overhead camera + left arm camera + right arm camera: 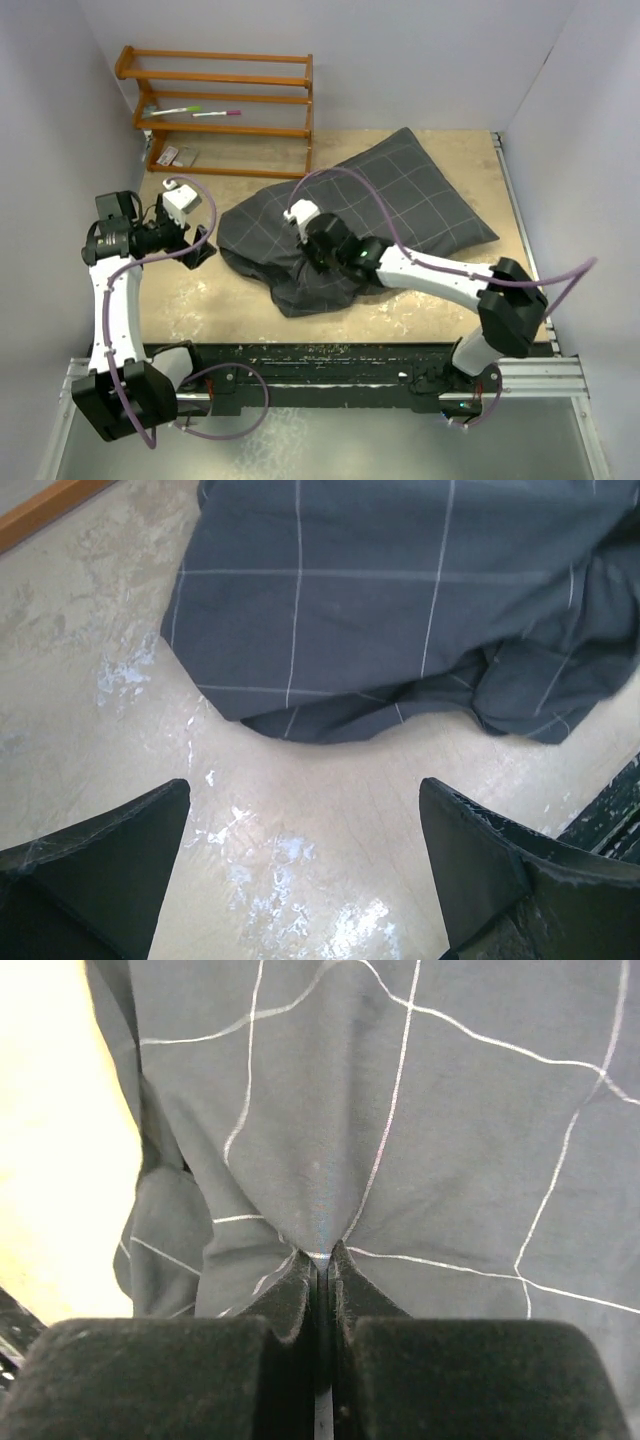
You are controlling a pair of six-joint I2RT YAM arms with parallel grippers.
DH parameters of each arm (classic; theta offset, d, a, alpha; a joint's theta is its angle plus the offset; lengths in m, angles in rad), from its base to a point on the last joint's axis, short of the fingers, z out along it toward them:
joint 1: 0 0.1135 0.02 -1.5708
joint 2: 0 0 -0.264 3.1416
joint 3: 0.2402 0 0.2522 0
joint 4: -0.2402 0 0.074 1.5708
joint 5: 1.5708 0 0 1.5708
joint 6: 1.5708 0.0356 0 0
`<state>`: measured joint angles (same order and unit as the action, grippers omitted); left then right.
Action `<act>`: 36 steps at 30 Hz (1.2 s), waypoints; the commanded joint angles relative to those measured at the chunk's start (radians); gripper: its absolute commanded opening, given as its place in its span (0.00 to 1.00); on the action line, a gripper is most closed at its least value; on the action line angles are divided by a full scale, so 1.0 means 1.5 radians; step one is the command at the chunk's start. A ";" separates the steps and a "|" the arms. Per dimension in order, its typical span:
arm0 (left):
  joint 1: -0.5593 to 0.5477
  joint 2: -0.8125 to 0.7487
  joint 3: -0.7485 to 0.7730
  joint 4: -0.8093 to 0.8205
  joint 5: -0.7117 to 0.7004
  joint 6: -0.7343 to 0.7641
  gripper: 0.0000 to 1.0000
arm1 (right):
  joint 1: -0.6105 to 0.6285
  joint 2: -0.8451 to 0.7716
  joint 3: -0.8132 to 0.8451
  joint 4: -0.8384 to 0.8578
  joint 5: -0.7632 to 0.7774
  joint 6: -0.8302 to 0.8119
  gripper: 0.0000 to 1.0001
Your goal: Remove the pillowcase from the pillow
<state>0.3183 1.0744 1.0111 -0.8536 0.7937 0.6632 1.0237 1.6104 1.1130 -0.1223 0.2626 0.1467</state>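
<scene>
Risks, judged from the present pose.
- Left jaws: spread wide, holding nothing, hanging over bare worktop (300, 830). If I pull with the right alone, nothing pins the pillow. The whole bundle may then slide across the worktop with the cover on.
- Right jaws: pressed together on a small peak of the pillowcase (440, 1110). The pinch is thin and could slip out under load. I cannot tell whether it takes in pillow as well as cloth. If it does, both will drag together.

Positions.
- Left jaws: in the wrist view the pillowcase edge lies at 12 o'clock, apart from them, bunching toward 2 o'clock. In the top view the cloth is at their 3 o'clock.
- Right jaws: on the rumpled 7 o'clock end of the pillowcase, its plump body running off toward 1 o'clock.
- Pillow: none of it shows, presumably all inside.
</scene>
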 commanded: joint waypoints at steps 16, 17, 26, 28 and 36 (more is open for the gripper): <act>-0.199 -0.041 -0.086 0.097 -0.057 0.121 0.99 | -0.121 -0.208 0.089 0.050 -0.234 0.065 0.00; -0.214 -0.036 -0.095 0.112 -0.074 0.122 0.99 | -0.128 -0.217 0.088 0.052 -0.247 0.069 0.00; -0.341 -0.025 -0.220 0.365 -0.237 0.072 0.86 | -0.166 -0.269 0.028 0.042 -0.303 0.101 0.00; -0.345 -0.021 -0.227 0.428 -0.276 0.047 0.76 | -0.168 -0.278 0.011 0.042 -0.313 0.101 0.00; -0.385 0.040 -0.148 0.395 -0.255 -0.005 0.87 | -0.169 -0.293 -0.019 0.060 -0.334 0.129 0.00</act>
<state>-0.2283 1.0977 0.7143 -0.3069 0.3843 0.7219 0.7719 1.2167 1.0721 -0.1379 -0.2005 0.2955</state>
